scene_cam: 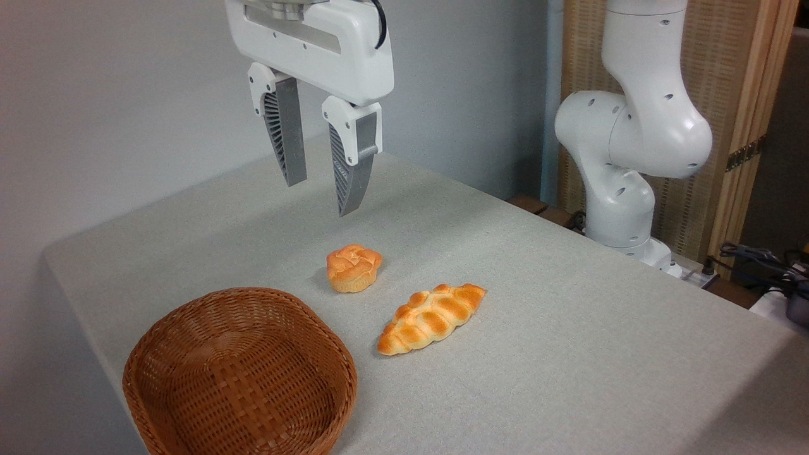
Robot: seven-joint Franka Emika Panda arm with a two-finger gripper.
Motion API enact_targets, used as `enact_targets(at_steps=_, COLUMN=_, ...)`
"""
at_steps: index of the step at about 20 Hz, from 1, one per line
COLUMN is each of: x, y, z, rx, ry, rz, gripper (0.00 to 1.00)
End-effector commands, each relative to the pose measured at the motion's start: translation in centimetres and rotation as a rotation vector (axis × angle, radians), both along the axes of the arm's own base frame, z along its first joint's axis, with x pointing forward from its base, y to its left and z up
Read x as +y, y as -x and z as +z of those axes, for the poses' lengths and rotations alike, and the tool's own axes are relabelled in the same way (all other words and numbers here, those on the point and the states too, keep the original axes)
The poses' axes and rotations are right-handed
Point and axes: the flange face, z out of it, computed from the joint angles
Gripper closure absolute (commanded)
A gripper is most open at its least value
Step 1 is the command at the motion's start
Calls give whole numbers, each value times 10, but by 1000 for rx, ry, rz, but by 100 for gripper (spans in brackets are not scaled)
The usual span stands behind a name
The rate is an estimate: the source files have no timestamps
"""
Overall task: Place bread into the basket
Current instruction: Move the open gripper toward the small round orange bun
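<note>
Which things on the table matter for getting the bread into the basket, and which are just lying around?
Part of the job:
- round bun, on the table
- wicker basket, empty
- gripper, open, above the bun

Just lying about:
- braided loaf, right of the bun

braided loaf (431,318) | on grey table (569,354) | cables (758,260) right

Bread (354,268): orange-golden knotted top, paler base. Basket (240,373): reddish-brown wicker, checker weave. Braided loaf (431,317) right of basket: golden-orange lobes, pale seams. Table (569,354): pale grey-green cloth. Hand (320,196): white shell, grey ribbed fingers (286,142). Arm (632,139): glossy white. Screen (727,95) behind arm: tan woven panel, light wood frame
</note>
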Motion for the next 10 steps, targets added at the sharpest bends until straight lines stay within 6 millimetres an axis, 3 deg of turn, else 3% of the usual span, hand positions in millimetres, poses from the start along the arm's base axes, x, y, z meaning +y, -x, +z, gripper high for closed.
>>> enact_targets(at_steps=1, x=3, y=10, z=0, rx=14, ry=22, rz=-10, gripper=0)
enact_targets(at_steps=5, x=2, y=34, z=-11, rx=24, ry=22, rz=-10, gripper=0)
enact_targets(at_steps=10, x=-11, y=55, z=-39, rx=66, ry=77, rz=-19, gripper=0)
